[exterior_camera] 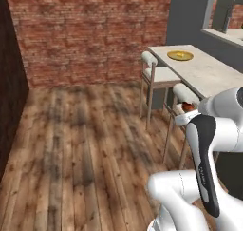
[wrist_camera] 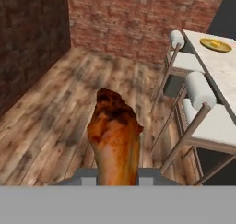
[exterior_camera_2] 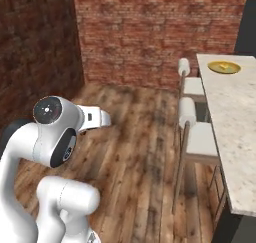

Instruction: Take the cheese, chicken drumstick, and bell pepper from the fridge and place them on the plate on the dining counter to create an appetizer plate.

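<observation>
My gripper (wrist_camera: 117, 174) is shut on the chicken drumstick (wrist_camera: 115, 133), a brown-orange piece whose thick end points away from the hand. From the left base the drumstick (exterior_camera: 190, 108) shows as a small reddish-brown spot at the hand, low beside the stools. The plate (exterior_camera: 180, 55) (exterior_camera_2: 224, 67) (wrist_camera: 215, 44), yellow-rimmed, lies at the far end of the dining counter (exterior_camera: 209, 75) (exterior_camera_2: 235, 122), well ahead and right of the hand. A small yellow lump on the plate may be the cheese; it is too small to be sure. The bell pepper and fridge are out of view.
Two white-cushioned stools (exterior_camera: 156, 73) (exterior_camera: 186, 94) stand along the counter's near side, between the hand and the counter. A brick wall (exterior_camera_2: 160, 32) closes the far end, a dark wall (exterior_camera: 9, 82) the left. Wooden floor (exterior_camera: 85, 139) stretches ahead.
</observation>
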{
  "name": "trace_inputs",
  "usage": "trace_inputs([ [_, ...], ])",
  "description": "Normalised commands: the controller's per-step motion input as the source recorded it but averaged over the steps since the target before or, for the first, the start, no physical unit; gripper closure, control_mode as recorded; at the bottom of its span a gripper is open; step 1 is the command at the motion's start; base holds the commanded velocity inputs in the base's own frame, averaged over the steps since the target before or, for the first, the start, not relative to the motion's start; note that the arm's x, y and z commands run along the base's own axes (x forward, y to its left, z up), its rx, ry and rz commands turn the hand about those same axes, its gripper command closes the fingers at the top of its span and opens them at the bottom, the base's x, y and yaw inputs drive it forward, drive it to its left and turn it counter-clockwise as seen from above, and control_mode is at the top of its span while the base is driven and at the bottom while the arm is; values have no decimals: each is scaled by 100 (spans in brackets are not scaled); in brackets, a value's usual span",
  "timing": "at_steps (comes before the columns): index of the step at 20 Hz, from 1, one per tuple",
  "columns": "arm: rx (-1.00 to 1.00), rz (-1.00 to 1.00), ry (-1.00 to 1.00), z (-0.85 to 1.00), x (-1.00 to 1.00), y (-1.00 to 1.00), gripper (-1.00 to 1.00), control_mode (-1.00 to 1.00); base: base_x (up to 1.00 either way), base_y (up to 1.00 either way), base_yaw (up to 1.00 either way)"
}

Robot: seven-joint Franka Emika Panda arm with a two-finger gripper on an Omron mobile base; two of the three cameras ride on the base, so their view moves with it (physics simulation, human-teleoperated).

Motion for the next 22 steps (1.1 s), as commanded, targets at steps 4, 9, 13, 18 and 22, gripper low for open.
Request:
trace_inputs([
  [4,0,0,0,0,0,0,100,100,100,49,-46],
  [9,0,0,0,0,0,0,100,100,100,47,-46],
  [13,0,0,0,0,0,0,100,100,100,48,-46],
  [18,0,0,0,0,0,0,100,100,100,51,-46],
  [22,0,0,0,0,0,0,100,100,99,56,-44],
])
